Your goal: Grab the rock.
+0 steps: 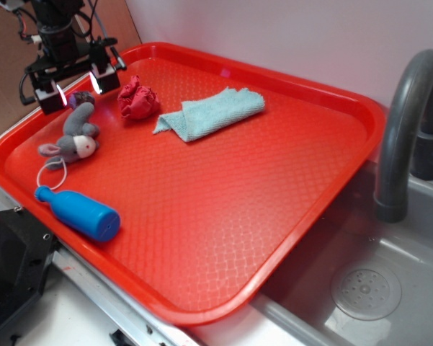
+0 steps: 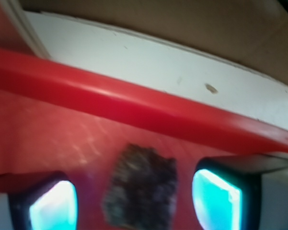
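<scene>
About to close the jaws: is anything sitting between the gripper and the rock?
Nothing visible. In the wrist view the rock lies on the tray between the open fingers, with bare tray either side. The plush toy lies just beside it.

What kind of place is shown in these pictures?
Probably a toy kitchen set up for robot tests: a grey sink with a curved faucet, and a red tray holding a plush toy and a cloth.
</scene>
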`<move>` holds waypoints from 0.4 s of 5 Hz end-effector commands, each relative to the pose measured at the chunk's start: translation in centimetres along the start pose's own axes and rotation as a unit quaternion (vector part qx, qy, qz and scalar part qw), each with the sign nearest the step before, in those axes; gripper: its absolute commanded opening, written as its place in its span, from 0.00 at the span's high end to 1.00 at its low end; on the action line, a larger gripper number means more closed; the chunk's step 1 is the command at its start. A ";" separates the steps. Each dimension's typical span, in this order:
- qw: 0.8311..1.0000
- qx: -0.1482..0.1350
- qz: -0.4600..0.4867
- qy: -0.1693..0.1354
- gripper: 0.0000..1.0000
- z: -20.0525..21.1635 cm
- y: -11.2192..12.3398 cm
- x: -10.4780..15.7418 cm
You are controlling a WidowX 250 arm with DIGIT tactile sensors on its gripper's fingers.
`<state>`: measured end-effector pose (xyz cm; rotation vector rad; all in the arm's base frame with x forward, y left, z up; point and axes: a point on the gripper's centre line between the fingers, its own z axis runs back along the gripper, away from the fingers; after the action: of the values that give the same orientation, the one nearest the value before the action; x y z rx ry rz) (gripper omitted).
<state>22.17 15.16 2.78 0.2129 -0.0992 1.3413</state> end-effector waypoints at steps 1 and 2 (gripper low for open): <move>1.000 -0.001 0.003 -0.023 0.00 0.1 1.4 0.3; 1.000 0.002 -0.002 -0.030 0.93 -0.1 1.4 0.1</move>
<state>22.14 15.10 1.92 0.2578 -0.1282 1.3287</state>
